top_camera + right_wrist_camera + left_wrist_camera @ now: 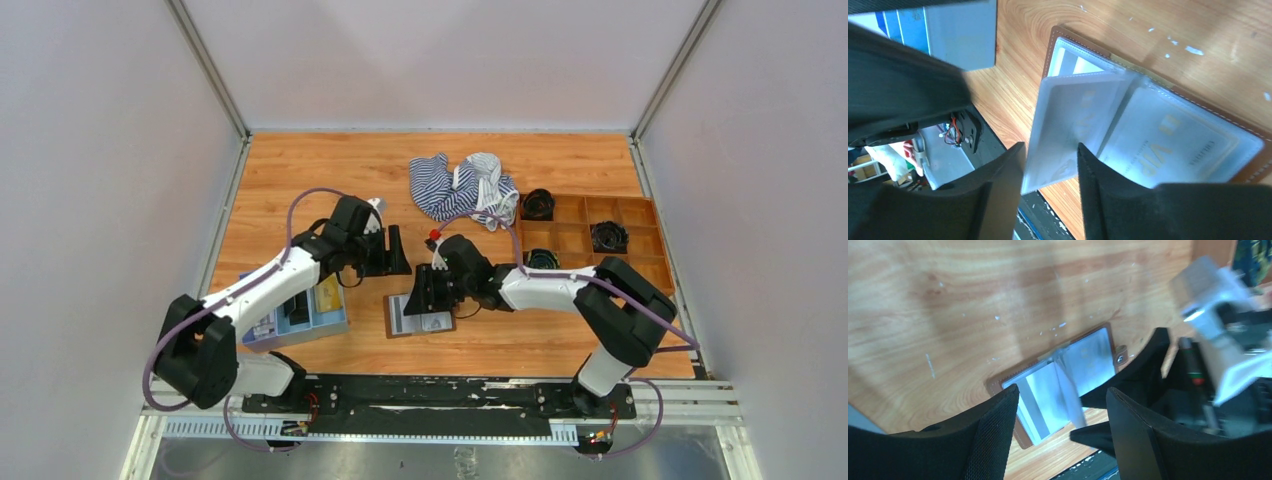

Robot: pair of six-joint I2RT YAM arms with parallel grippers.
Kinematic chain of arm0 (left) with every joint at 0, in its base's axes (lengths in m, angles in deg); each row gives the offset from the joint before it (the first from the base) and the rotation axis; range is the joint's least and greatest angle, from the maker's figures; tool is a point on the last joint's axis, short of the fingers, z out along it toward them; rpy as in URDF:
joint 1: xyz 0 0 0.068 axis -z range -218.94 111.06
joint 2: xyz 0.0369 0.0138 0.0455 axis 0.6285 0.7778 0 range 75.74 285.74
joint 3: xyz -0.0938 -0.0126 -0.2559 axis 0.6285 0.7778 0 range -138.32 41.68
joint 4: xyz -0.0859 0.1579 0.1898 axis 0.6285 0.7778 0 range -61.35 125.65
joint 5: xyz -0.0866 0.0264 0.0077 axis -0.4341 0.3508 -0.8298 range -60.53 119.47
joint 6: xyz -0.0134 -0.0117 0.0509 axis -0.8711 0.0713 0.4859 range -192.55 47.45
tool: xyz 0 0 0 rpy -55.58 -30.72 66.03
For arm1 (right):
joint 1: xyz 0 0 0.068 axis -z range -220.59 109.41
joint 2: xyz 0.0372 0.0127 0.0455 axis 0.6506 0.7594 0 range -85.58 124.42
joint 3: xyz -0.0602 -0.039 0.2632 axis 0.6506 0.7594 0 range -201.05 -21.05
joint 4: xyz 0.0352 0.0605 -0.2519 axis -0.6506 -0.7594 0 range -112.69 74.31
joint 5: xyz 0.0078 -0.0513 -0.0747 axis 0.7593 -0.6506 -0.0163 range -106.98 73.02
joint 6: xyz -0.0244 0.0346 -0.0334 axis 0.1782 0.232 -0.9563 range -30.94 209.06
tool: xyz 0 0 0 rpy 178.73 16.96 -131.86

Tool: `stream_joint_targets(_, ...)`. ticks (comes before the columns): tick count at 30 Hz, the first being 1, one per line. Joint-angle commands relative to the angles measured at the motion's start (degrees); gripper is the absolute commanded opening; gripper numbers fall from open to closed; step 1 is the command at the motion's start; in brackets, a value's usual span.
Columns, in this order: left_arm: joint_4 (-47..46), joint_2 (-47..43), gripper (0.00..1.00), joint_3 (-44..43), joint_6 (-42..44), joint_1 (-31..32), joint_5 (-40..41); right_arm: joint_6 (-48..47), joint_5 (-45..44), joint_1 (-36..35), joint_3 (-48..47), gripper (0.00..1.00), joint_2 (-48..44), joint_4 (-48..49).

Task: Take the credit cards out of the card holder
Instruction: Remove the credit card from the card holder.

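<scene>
The brown card holder (pixel 395 318) lies open on the table, with its clear pockets up. It also shows in the left wrist view (pixel 1023 437) and the right wrist view (pixel 1050 50). A greyish card with gold "VIP" lettering (pixel 1168 140) sits in its right pocket. A clear pocket leaf (pixel 1073 115) holding another pale card is lifted. My right gripper (pixel 1048 195) is over the holder (pixel 425 295), jaws apart with the leaf's lower edge between them. My left gripper (pixel 388 250) hovers open and empty beyond the holder (pixel 1063 440). A yellowish card (pixel 325 295) lies in the tray.
A light-blue tray (pixel 335 322) sits left of the holder, with a blue-and-white picture card (pixel 262 325) in it. A striped cloth (pixel 460 185) lies at the back. A brown compartment box (pixel 575 210) with dark round items stands at the right.
</scene>
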Motion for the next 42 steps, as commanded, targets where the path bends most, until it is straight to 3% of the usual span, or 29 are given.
stream_joint_targets(1, 4.46, -3.90, 0.69, -2.63, 2.15, -2.10, 0.27, -0.63, 1.95, -1.81, -2.78, 0.51, 2.62, 0.74)
stream_joint_targets(5, 6.02, -5.40, 0.69, -2.71, 2.96, -3.01, 0.60, -1.17, 2.86, -2.10, -3.71, 0.59, 2.50, 0.80)
stream_joint_targets(13, 5.35, -6.71, 0.67, -0.29, 2.12, -3.52, -1.90, -2.57, -1.30, -1.93, -1.26, 0.57, -3.16, -1.31)
stream_joint_targets(16, 3.67, -7.13, 0.65, 1.37, 0.91, -3.54, -3.90, -1.69, -3.39, -1.18, 1.92, 0.55, -5.21, -1.70)
stream_joint_targets(23, -3.98, -8.78, 0.62, 9.33, -4.23, -3.15, -7.99, 1.79, -4.50, 0.91, 6.69, 0.33, -5.59, -0.44)
stream_joint_targets(26, -7.51, -9.09, 0.62, 12.89, -6.49, -2.30, -8.35, 2.54, -5.16, 1.31, 7.36, 0.29, -5.74, -0.34)
stream_joint_targets(35, -12.48, -7.33, 0.62, 17.02, -8.79, -1.78, -9.04, 2.17, -6.94, 4.44, 9.52, 0.39, -8.22, -3.69)
stream_joint_targets(42, -14.20, -4.60, 0.62, 16.28, -8.89, -0.77, -9.83, 2.36, -7.56, 7.08, 11.78, 0.40, -10.55, -5.14)
